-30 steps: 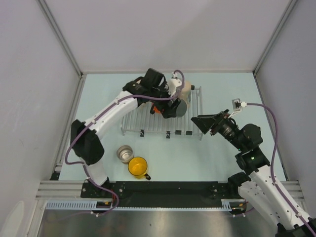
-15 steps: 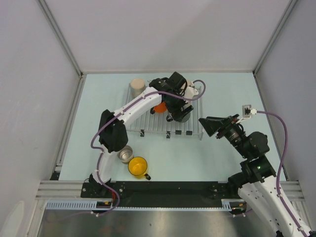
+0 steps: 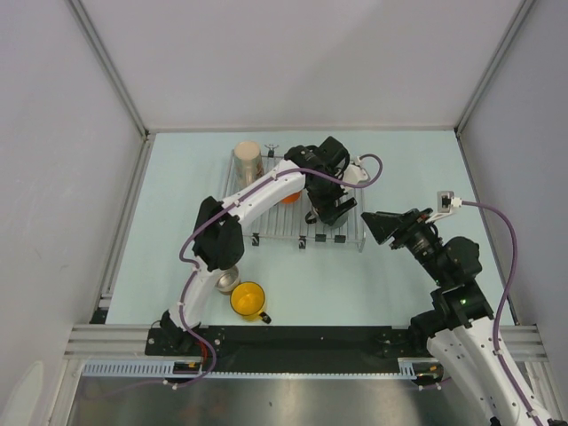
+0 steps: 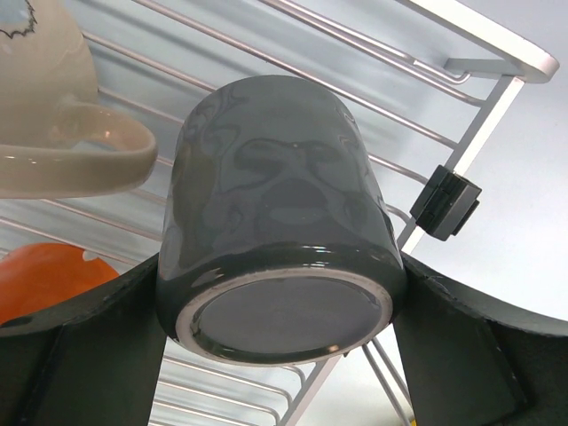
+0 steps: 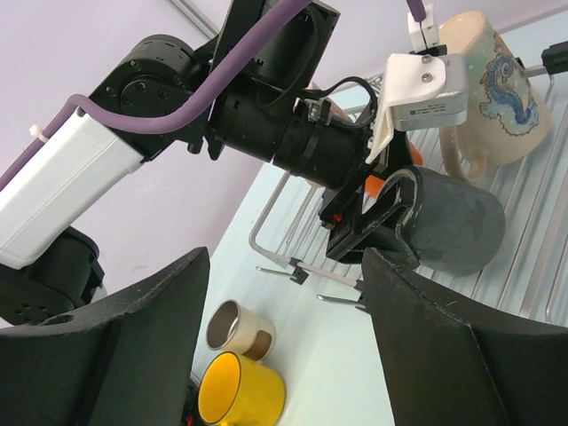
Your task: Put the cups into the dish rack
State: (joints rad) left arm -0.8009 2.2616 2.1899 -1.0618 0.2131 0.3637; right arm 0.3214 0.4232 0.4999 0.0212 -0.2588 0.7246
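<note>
The left pincer [image 4: 280, 328] is clamped on the grey mug [image 4: 280, 195] over the rack [image 4: 497, 53], a beige mug [image 4: 53, 115] and orange cup [image 4: 44, 284] racked just beside it and another beige cup [image 3: 248, 160] farther along, while the yellow cup [image 3: 248, 299] and steel cup [image 3: 226, 278] wait on the table [image 3: 177, 195] back toward its base, and the right pincer [image 5: 284, 266] stands apart, empty.

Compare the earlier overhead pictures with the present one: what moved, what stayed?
The left tool, gripping the dark grey mug, swung right across the dish rack, uncovering a beige cup at its far-left corner. The right tool drew back slightly rightward. The yellow cup and steel cup stayed put.
</note>
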